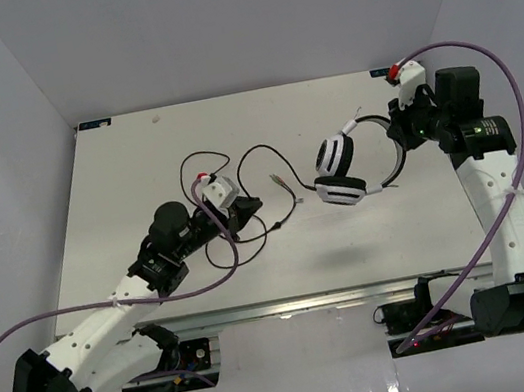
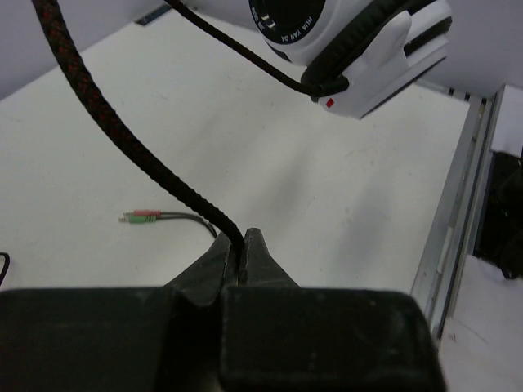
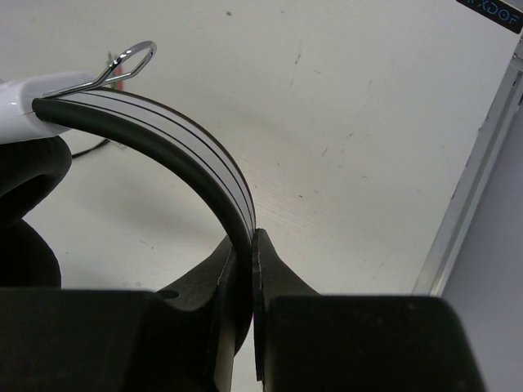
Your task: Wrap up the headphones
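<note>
The headphones [image 1: 344, 171] are held above the table's middle right, with two white-and-black earcups and a thin headband [image 1: 398, 154] arcing to the right. My right gripper [image 1: 399, 123] is shut on the headband [image 3: 172, 135], which runs down between its fingers [image 3: 252, 238]. The thin black cable [image 1: 264, 148] loops over the table to the left and ends in a small plug [image 1: 283, 182]. My left gripper [image 1: 250, 205] is shut on the braided cable [image 2: 131, 147], pinched at its fingertips [image 2: 239, 242]. One earcup [image 2: 359, 49] hangs above it. The red and green plugs [image 2: 143, 216] lie on the table.
A white table [image 1: 137, 177] stands between light walls. An aluminium rail [image 1: 311, 301] runs along its near edge and also shows in the right wrist view [image 3: 478, 188]. Thick purple arm cables [image 1: 207, 285] trail beside both arms. More cable loops [image 1: 251, 249] lie near the left wrist.
</note>
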